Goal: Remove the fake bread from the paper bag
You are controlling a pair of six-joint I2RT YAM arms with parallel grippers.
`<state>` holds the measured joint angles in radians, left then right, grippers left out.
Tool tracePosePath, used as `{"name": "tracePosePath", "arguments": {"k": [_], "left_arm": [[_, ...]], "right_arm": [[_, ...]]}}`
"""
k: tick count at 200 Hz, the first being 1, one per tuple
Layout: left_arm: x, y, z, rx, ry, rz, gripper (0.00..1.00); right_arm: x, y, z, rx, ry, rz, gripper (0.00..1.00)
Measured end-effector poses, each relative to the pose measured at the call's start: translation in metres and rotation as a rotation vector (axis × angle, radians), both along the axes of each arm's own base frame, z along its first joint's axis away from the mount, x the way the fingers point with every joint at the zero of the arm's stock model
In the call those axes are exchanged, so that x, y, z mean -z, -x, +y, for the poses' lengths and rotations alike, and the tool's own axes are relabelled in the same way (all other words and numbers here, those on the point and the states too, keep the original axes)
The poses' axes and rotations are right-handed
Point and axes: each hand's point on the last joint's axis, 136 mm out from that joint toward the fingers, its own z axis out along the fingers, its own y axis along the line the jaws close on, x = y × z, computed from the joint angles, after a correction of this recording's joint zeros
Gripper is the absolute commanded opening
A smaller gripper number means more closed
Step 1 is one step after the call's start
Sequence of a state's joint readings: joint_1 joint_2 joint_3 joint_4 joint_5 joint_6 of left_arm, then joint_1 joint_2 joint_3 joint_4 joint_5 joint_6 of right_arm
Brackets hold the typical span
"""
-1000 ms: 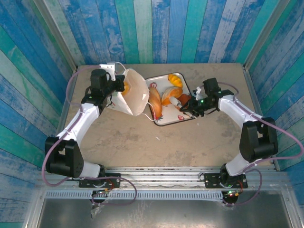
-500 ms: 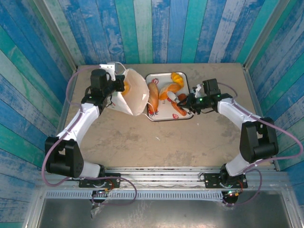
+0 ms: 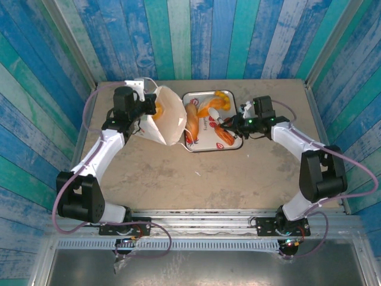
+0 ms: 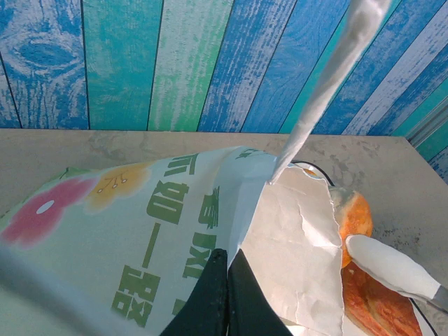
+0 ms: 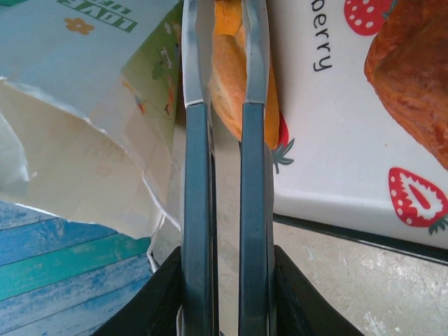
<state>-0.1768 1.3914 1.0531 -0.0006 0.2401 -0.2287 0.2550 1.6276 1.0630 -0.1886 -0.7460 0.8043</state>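
From the top external view, the paper bag (image 3: 169, 116) stands on the table (image 3: 178, 173) left of centre, its side touching the left edge of the strawberry-print tray (image 3: 208, 143). The left gripper (image 3: 144, 111) is at the bag's left edge with its fingers clenched on the paper. The fake bread (image 3: 192, 118) lies out on the tray: a long roll along the edge nearest the bag, and orange and brown pieces further right. The right gripper (image 3: 235, 124) reaches in from the tray's right side, grasping the tongs (image 3: 219, 120), which point left over the tray.

At the left wrist, the black fingers (image 4: 210, 297) are pinched together on the bag's (image 4: 161, 210) rim. The paper shows a pink flower and green lettering. A white loop handle (image 4: 329, 77) rises toward the upper right. Beyond the bag's far edge sits an orange piece of bread (image 4: 355, 213), with a brown piece below it and the pale rounded tip of the tongs (image 4: 392, 264) just beside them. The table (image 4: 56, 150) and the striped wall (image 4: 175, 63) lie behind.

At the right wrist, the fingers (image 5: 162, 297) of the right gripper (image 5: 225, 280) are clamped on the two handles of the tongs (image 5: 198, 210), whose arms run close and parallel. Their white tips straddle an orange piece of bread (image 5: 227, 77) on the tray (image 5: 336, 154), right at the tray's edge. A brown pastry (image 5: 413, 70) lies at the upper right. The bag's (image 5: 84, 140) crumpled paper is just left of the tongs, and bare table (image 5: 329, 287) shows below the tray.
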Motion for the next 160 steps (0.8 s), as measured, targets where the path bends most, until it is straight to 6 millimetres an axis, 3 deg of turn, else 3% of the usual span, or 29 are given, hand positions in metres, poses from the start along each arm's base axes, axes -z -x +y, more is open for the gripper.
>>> {"name": "tracePosePath", "arguments": {"k": [47,63,86,160], "left_arm": [[0.000,0.000,-0.001,0.005,0.002,-0.001,0.00],[0.000,0.000,-0.001,0.005,0.001,-0.001,0.00],[0.000,0.000,-0.001,0.004,0.001,-0.001,0.00],[0.000,0.000,-0.001,0.004,0.001,0.000,0.00]], "right_arm": [[0.025,-0.005,0.001,0.007,0.016,0.056,0.25],[0.026,-0.004,0.000,0.007,0.018,0.063,0.28],[0.029,0.001,-0.002,0.007,0.032,0.082,0.42],[0.023,0.021,-0.008,0.003,0.059,0.117,0.47]]}}
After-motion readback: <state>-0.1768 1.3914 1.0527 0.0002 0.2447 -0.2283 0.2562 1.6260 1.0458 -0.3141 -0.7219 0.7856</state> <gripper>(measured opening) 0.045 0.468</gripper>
